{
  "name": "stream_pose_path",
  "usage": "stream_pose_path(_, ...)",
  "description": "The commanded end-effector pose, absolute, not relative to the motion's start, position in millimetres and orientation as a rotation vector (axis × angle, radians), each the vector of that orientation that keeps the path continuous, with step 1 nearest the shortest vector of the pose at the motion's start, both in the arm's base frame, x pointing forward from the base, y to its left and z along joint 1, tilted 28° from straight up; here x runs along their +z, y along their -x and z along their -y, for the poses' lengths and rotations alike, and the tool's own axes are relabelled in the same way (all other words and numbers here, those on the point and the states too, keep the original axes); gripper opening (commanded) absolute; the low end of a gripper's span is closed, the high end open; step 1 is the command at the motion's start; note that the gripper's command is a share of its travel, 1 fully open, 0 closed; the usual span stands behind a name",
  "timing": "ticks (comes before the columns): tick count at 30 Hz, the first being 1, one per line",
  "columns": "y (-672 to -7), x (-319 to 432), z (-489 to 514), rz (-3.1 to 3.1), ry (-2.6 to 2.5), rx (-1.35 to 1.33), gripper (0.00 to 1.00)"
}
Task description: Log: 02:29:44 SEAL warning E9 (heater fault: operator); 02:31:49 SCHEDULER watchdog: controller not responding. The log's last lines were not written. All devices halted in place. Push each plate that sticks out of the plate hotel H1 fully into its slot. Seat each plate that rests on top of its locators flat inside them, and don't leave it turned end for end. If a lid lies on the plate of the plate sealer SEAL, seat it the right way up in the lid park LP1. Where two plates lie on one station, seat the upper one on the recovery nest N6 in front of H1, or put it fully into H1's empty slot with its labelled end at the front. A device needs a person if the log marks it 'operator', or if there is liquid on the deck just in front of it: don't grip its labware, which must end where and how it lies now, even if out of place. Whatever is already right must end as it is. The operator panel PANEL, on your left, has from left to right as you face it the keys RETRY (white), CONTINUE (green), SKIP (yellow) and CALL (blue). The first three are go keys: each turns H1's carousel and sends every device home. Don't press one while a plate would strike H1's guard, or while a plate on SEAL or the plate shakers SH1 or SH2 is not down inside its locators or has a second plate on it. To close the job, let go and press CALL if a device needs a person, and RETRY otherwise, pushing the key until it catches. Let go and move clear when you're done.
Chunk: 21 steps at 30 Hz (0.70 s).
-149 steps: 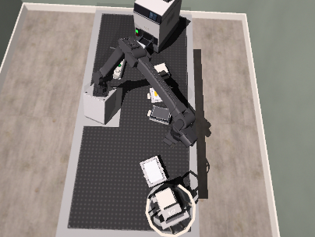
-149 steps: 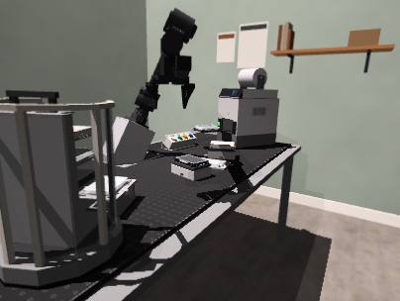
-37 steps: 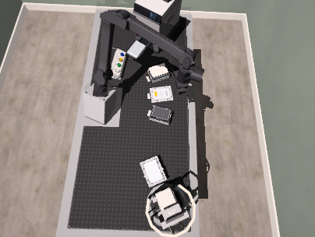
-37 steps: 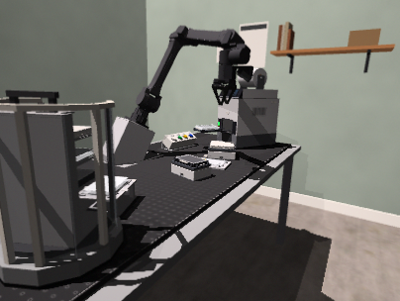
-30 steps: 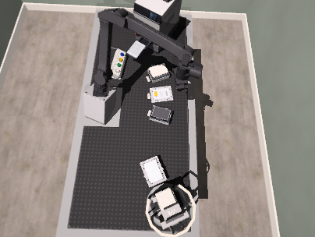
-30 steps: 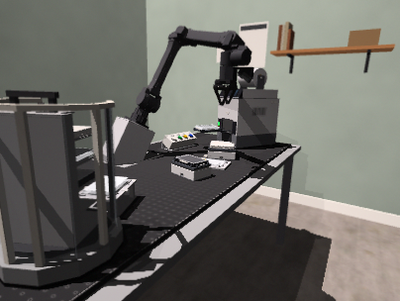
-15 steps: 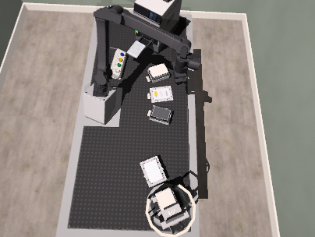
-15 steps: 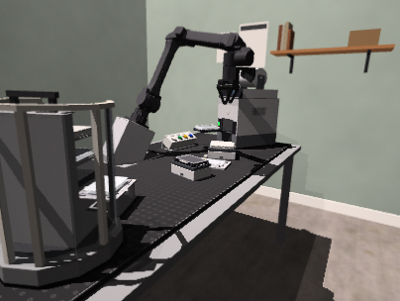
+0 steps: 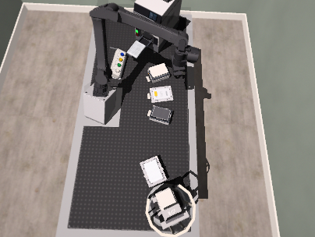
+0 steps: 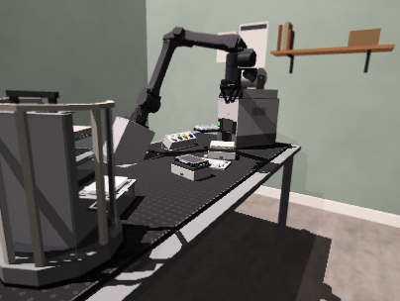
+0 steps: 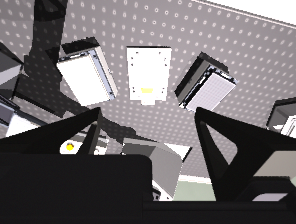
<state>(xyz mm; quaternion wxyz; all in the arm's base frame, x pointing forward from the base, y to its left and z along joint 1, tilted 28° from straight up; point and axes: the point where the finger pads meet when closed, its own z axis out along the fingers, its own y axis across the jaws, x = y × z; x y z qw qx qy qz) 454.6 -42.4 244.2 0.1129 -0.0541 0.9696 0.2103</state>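
Spread wide and holding nothing, the pincer (image 10: 229,100) hangs high beside the plate sealer SEAL (image 9: 157,15), with three plate stations (image 9: 161,94) below it at about 7 o'clock. It seems to be between steps; next it must descend. No writing is readable.

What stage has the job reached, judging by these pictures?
Done: nothing evident. In hand: nothing; the black parallel gripper hangs open and empty beside the grey box-shaped sealer. Left: a pale flat piece lies on its tray; the white key panel awaits a press.
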Motion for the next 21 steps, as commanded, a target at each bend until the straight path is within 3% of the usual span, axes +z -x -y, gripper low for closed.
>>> stream_pose_path(1, -449.3, 261.6, 28.3, -2.795, 0.272, 0.577, 1.00)
stream_pose_path(12, -433.6, 269.1, 3.9, -2.677, 0.676, 0.507, 1.00)
stream_pose_path(21, -417.7, 276.4, -19.8, -2.685, 0.654, 0.510, 1.00)
